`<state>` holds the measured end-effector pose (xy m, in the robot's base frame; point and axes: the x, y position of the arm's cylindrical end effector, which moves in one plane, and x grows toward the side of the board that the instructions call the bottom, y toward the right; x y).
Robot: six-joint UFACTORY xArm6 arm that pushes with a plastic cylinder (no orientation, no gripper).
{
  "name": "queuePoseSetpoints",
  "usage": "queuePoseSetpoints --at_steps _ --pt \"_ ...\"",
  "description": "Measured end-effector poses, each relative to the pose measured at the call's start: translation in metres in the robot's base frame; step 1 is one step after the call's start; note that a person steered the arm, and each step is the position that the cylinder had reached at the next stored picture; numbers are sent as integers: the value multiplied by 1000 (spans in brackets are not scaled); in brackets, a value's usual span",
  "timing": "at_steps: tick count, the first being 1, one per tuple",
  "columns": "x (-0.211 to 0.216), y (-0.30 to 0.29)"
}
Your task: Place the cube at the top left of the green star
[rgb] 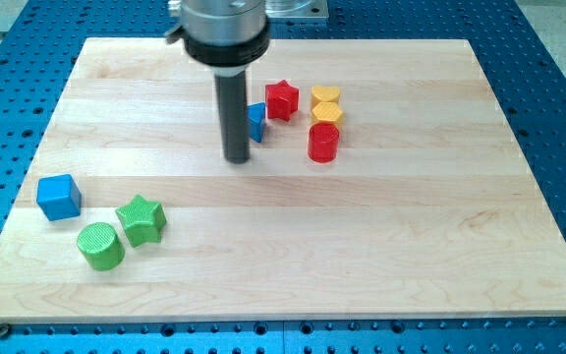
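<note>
A blue cube (58, 197) sits near the board's left edge. The green star (141, 218) lies just to its right and slightly lower, a small gap apart. My tip (238, 157) rests on the board near the top centre, far to the right of and above the cube and star. It stands just left of a blue block (255, 121) that is partly hidden behind the rod.
A green cylinder (100, 246) lies below-left of the star, close to it. A red star (281, 99), a yellow heart (325, 95), a yellow hexagon (326, 113) and a red cylinder (323, 142) cluster right of the rod. The wooden board (411, 246) sits on a blue perforated table.
</note>
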<state>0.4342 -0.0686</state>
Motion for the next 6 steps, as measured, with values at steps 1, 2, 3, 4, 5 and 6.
queuePoseSetpoints --at_steps 1,2,3,4,5,6 --pt "-19 -78" --pt "1 -169" --pt "39 -221" --pt "81 -224" --pt "60 -193" --pt "27 -145"
